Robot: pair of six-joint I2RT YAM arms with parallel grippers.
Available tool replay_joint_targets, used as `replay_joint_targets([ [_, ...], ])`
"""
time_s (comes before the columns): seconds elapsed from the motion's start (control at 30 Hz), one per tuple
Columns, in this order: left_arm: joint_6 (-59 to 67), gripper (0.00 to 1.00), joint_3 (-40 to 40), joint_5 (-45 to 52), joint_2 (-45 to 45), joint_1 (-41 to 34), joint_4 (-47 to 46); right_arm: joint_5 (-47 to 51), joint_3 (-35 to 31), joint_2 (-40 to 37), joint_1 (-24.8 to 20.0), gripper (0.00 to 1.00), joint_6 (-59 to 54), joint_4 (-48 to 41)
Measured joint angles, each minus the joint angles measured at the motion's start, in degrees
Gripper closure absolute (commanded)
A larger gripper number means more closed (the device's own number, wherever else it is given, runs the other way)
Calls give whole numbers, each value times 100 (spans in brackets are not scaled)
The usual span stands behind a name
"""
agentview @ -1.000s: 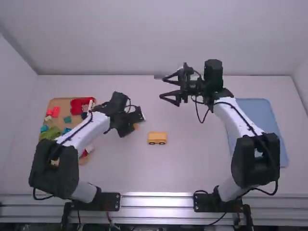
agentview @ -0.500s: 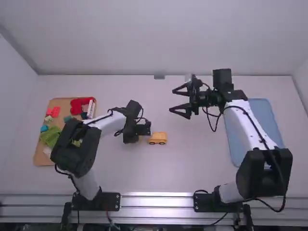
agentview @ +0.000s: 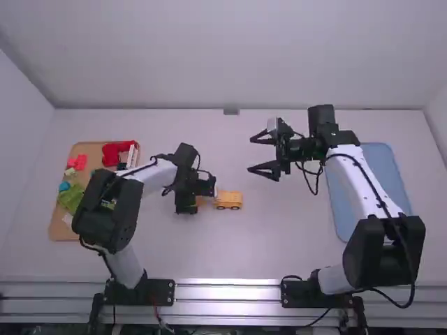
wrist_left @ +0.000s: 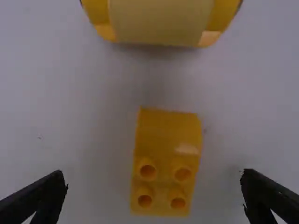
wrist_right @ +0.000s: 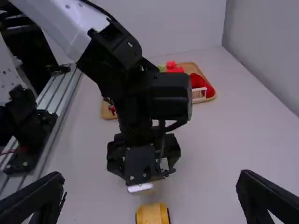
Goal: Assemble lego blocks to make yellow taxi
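Pick-up time, it seems: the yellow brick (wrist_left: 167, 140), near the wheeled taxi body (agentview: 228, 199), is framed by the spread left gripper (wrist_left: 154, 179) (the right gripper (agentview: 251, 154) is parted too, empty), and a centred squeeze is called for next.

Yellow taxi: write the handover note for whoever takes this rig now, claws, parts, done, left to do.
Left claw: open, its fingers on either side of the loose yellow block, not touching it.
Right claw: open and empty, above the table beyond the taxi body and off to its right in the high view.
Parts: the yellow taxi body stands on the table, the loose block close by it. More pieces lie in the wooden tray.
Done: the body has wheels.
Left: the loose block is not on the body; gripping it and fitting it there is probably next.
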Motion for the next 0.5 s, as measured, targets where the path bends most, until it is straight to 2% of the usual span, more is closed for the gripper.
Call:
replay_joint_targets([
  [0.1,616,1,-4,1152,0,557,-2,33,0,0,-2,1,-236,-334],
  [0.13,616,1,-4,1152,0,557,-2,33,0,0,-2,1,-236,-334],
  [0.23,1119,1,-275,2400,2,1220,752,-11,-4,0,-44,1,-610,-444],
  [0.33,1180,1,-726,3150,57,1589,1558,-55,-81,-4,-118,1,-754,-214],
  [0.5,990,1,-1438,3932,385,1764,2586,-114,-535,-7,-317,2,-883,149],
])
